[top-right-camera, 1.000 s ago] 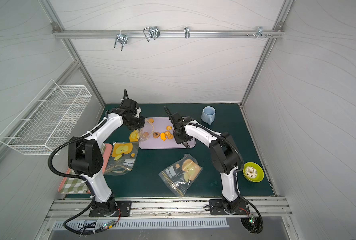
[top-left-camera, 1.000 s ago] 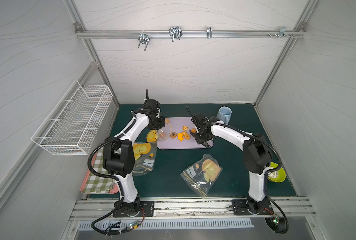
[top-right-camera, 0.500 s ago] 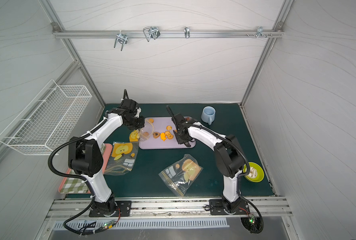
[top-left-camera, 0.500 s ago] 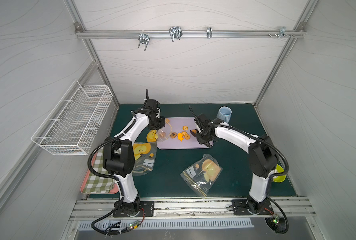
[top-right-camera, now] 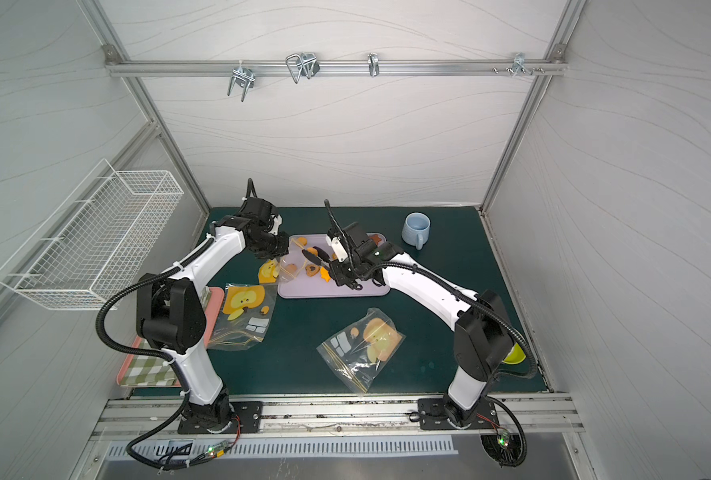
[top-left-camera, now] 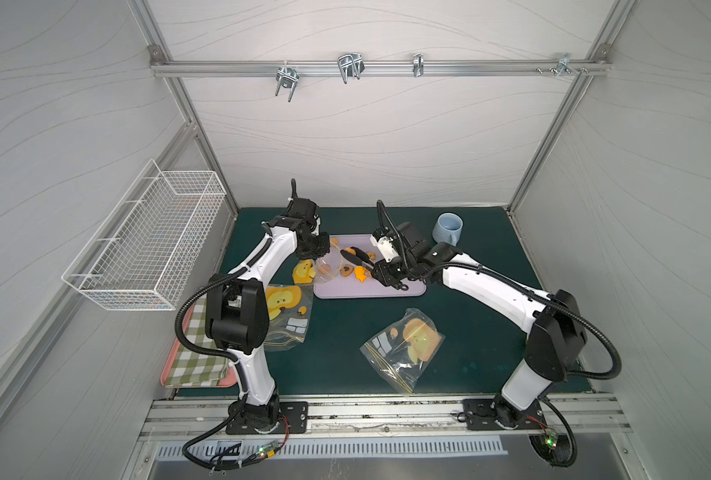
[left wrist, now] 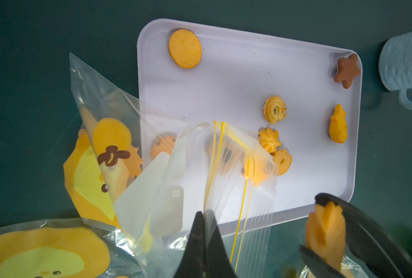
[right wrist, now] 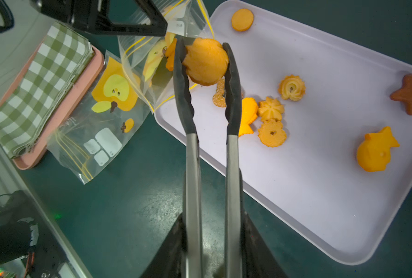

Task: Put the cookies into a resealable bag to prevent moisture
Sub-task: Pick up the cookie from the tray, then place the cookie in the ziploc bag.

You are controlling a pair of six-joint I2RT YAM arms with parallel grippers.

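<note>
My left gripper (left wrist: 203, 214) is shut on the top edge of a clear resealable bag (left wrist: 166, 168) with yellow zip lines, and holds it up over the left end of a lilac tray (left wrist: 224, 72). My right gripper (right wrist: 212, 219) is shut on a pair of black-tipped tongs (right wrist: 193, 144). The tongs pinch a round orange cookie (right wrist: 206, 61) just at the bag's mouth (right wrist: 147, 72). More cookies lie on the tray: an orange round (left wrist: 185, 48), a brown star (left wrist: 347, 70), an orange fish (right wrist: 374, 152) and several flower shapes. Some show through the bag.
A blue mug (top-left-camera: 447, 228) stands behind the tray's right end. Two other printed bags (top-left-camera: 285, 311) (top-left-camera: 403, 347) lie flat on the green mat. A checked cloth on a pink tray (top-left-camera: 196, 353) sits front left, a wire basket (top-left-camera: 150, 245) hangs on the left wall, and a green bowl (top-right-camera: 516, 355) is front right.
My right arm has carried the tongs and the cookie leftward over the tray to the bag's mouth. The left arm and the bag have stayed put.
</note>
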